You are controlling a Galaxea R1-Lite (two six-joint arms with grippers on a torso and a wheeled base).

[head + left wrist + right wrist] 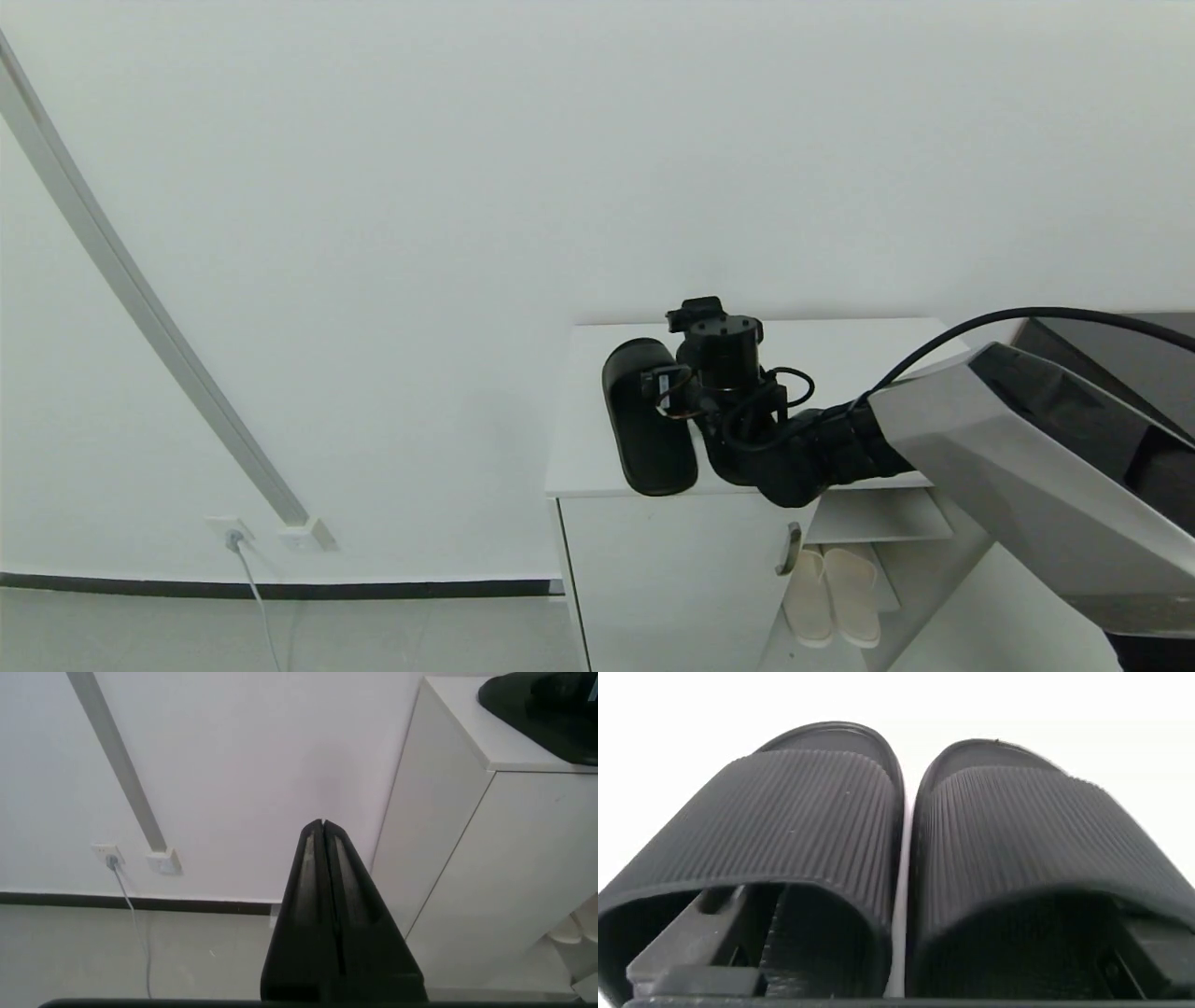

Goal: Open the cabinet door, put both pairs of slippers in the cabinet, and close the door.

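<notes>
A pair of black slippers (822, 821) fills the right wrist view, side by side with the straps facing me. My right gripper (906, 952) is open, with one finger (710, 943) under each strap. From the head, one black slipper (649, 429) lies on the white cabinet's top (840, 355), its heel over the front edge, with the right gripper (680, 397) against it. A white pair of slippers (831, 597) stands on the cabinet's lower shelf behind the open right door. My left gripper (322, 859) is shut and empty, low and left of the cabinet (486, 877).
The cabinet's left door (672, 579) is closed, with a handle (792, 549) at its right edge. A shelf (878, 518) spans the open compartment. A wall socket with a cable (233, 539) and a slanted cable duct (140, 299) are on the wall to the left.
</notes>
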